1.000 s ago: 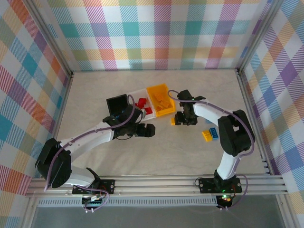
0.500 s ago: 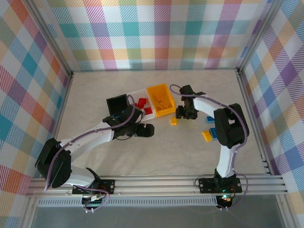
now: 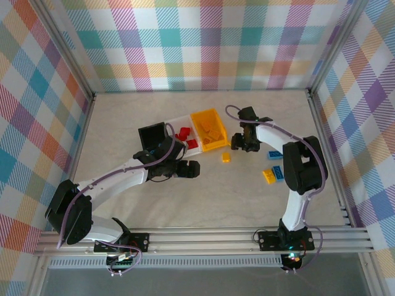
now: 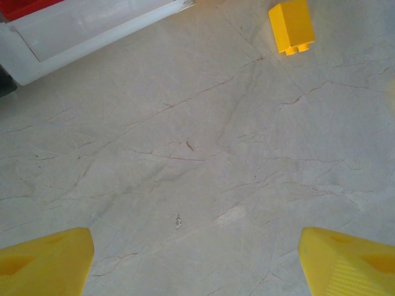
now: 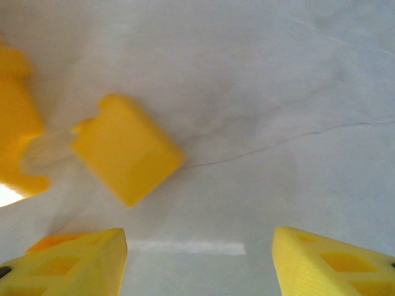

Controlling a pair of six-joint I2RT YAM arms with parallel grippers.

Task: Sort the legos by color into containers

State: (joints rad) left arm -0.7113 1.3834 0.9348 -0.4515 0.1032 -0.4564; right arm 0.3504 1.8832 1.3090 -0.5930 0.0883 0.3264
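Starting at the left, a glossy black bin stands on the pale, veined, stone-look table; just beside it is the clear bin, its smooth milky wall close in the left wrist view, with red bricks inside; the left gripper hangs over bare table in front of these bins, its wedge-shaped yellow fingertips spread wide with nothing between them; next comes the yellow bin, rectangular and set slightly askew, holding studded yellow bricks; a small blocky loose brick, also yellow, lies on the table just in front of that bin's right corner; the right gripper hovers near it, fingers moderately apart and empty, the brick blurred ahead of the tips rather than between them; farther right, two blue bricks and one more yellow piece lie loose, well apart from the bins.
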